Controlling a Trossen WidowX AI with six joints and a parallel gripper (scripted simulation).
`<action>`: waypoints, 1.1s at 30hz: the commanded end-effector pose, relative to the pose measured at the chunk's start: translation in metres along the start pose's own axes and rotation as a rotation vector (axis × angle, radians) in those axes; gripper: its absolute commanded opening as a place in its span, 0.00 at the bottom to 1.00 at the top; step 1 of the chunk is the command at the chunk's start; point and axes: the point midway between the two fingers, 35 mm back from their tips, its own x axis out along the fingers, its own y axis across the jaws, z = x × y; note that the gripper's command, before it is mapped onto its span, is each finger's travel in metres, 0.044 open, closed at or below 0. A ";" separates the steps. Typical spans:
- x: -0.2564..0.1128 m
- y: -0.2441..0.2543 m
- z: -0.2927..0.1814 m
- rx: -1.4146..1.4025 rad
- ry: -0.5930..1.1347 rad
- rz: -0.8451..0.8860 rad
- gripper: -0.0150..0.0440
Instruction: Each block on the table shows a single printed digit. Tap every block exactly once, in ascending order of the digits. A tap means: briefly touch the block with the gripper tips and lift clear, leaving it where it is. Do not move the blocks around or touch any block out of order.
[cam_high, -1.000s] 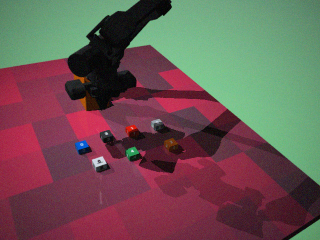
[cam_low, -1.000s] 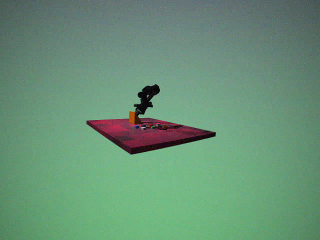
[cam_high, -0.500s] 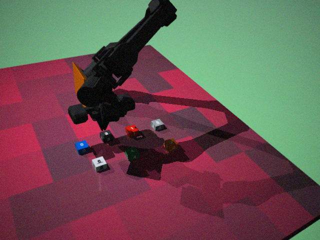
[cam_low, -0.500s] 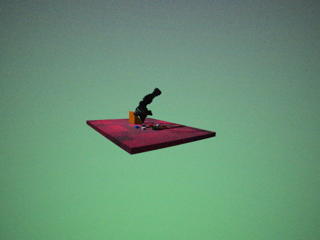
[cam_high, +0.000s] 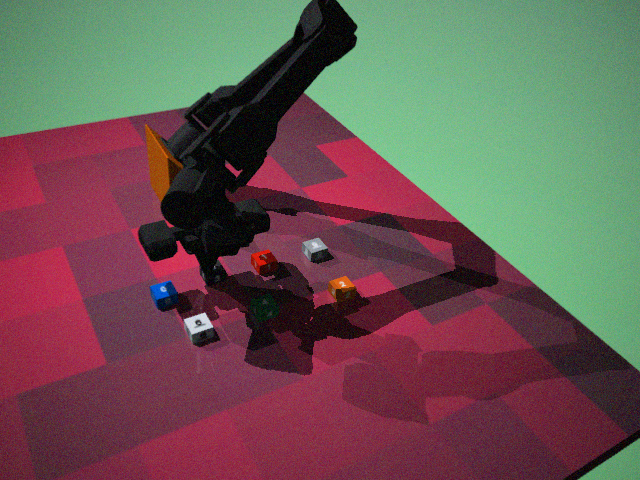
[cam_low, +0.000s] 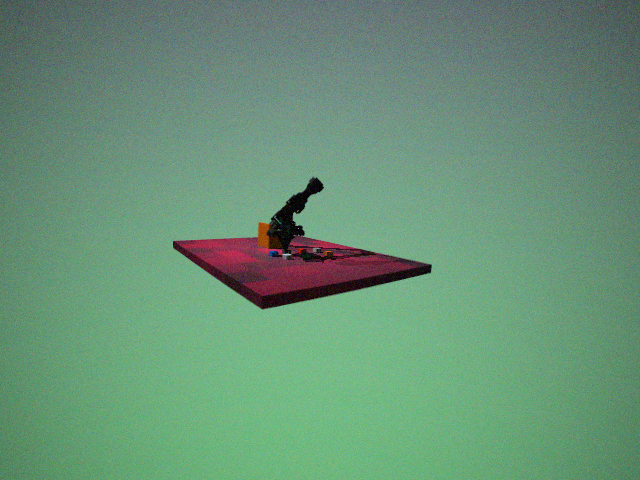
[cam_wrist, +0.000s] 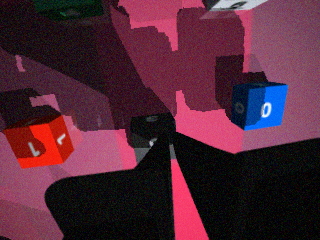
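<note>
The black metal-looking tool (cam_high: 210, 276) (cam_low: 286, 251) (cam_wrist: 169, 138) points down with its fingers drawn nearly together, and nothing is held between them. Its tips are at the small black cube-like block (cam_high: 217, 272) (cam_wrist: 150, 131), partly hiding it; whether they touch it, I cannot tell.

Seven blocks lie grouped on the red and purple patchwork surface (cam_high: 155, 434) (cam_low: 310, 281) (cam_wrist: 295, 45), inward from its edges. In the top view, the bright blue block (cam_high: 163, 295) (cam_low: 273, 253) (cam_wrist: 260, 106), showing 0, lies nearest the surface's left edge. The white block (cam_high: 199, 329) (cam_low: 286, 256) (cam_wrist: 237, 4) lies near it, toward the bottom edge; its digit is too blurred to read. On the other side of the black block is the red block (cam_high: 264, 262) (cam_low: 301, 251) (cam_wrist: 40, 141), marked 1. The light grey block (cam_high: 315, 250) (cam_low: 316, 250) and the orange block (cam_high: 342, 288) (cam_low: 328, 253), marked 2, lie closer to the right edge. The dark green block (cam_high: 264, 307) (cam_low: 307, 256) (cam_wrist: 70, 9) lies in shadow between the white and orange ones.

An orange wedge (cam_high: 159, 167) (cam_low: 264, 236) stands toward the surface's far edge, behind the arm.
</note>
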 end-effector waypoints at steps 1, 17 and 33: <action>0.003 0.000 -0.001 0.007 -0.001 0.007 0.29; -0.097 -0.002 0.001 0.008 0.000 0.001 0.29; -0.109 0.057 0.107 0.004 -0.004 0.005 0.29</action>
